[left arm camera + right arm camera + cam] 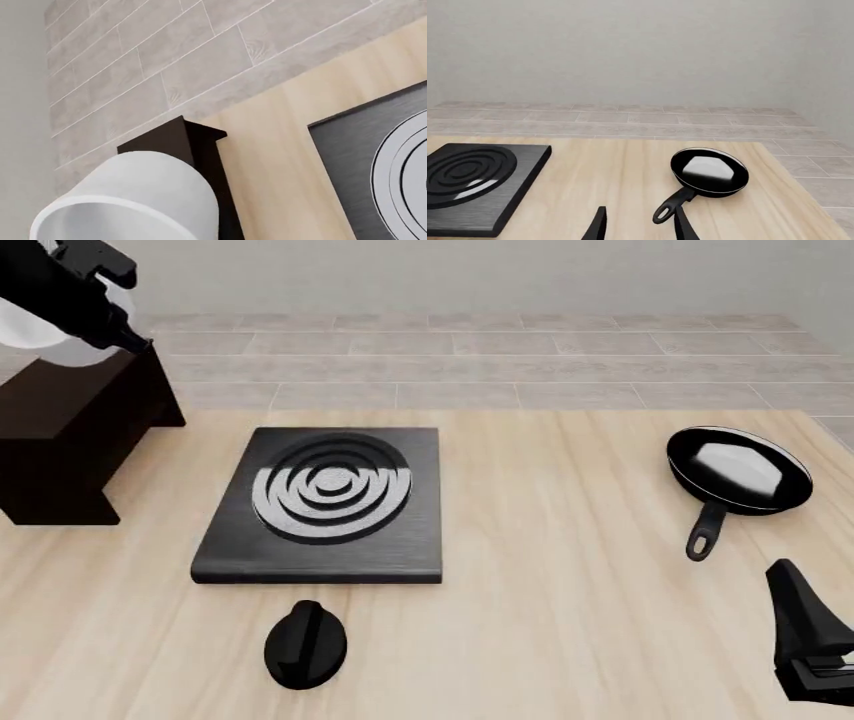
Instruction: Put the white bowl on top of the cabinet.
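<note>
Front view had the left gripper (94, 300) way up in the upper left corner of the frame, with the white bowl (30, 325) peeking out behind it as a pale round shape, right above the near-black cabinet (80, 430) that sat along the left edge of the table (561, 620). Honestly couldn't tell from that angle how far the left fingers were spread or whether they really had the bowl pinched, since the arm was just a dark blob over it. Left wrist view wasn't much help either: the bowl (133, 200) filled the lower left of the frame, tilted so its rim faced the camera, with the cabinet's (200, 145) dark corner poking up right behind it and a slice of the stove plate (353, 150) on the right, but no fingers showed at all. Whether the bowl was touching the cabinet top or hanging just over it, I couldn't say. In the middle of the front view sat the stove plate (327, 505) with its grey rings, and a black knob (306, 643) lay just below it. The frying pan (738, 475) was over at the right, handle pointing toward the lower edge. Right gripper (814, 640) hung in the lower right corner, and in the right wrist view its two fingertips (599, 225) stood apart at the bottom edge with nothing between them, the frying pan (708, 170) just beyond.
</note>
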Controlling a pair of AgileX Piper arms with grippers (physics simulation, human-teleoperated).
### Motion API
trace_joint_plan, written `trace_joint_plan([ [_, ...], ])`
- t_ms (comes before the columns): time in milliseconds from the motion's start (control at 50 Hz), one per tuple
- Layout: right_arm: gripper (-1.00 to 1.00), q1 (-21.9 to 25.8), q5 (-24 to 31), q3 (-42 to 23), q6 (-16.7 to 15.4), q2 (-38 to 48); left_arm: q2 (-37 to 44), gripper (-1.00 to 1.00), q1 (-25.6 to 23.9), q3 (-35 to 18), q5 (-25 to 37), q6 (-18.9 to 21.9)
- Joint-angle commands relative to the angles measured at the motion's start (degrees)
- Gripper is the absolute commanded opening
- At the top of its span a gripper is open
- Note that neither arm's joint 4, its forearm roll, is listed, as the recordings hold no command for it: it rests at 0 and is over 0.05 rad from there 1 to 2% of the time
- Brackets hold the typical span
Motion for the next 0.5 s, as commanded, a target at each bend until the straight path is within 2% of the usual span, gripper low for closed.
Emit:
trace_joint_plan([
  [20,1.0,-0.02,-0.02,0.0,-0.02,0.0,3.48,-1.0,2.81,-1.87,-1.45,-2.47],
  [140,1.0,0.0,0.0,0.0,0.01,0.0,5.71,-1.0,3.95,-1.92,-2.25,-3.5],
  [280,1.0,-0.01,0.0,0.0,-0.01,0.0,6.8,-1.0,5.08,1.98,-5.74,-3.78],
  [500,1.0,-0.01,-0.01,0.0,0.0,0.0,10.68,-1.0,5.9,1.42,-7.82,-5.24],
])
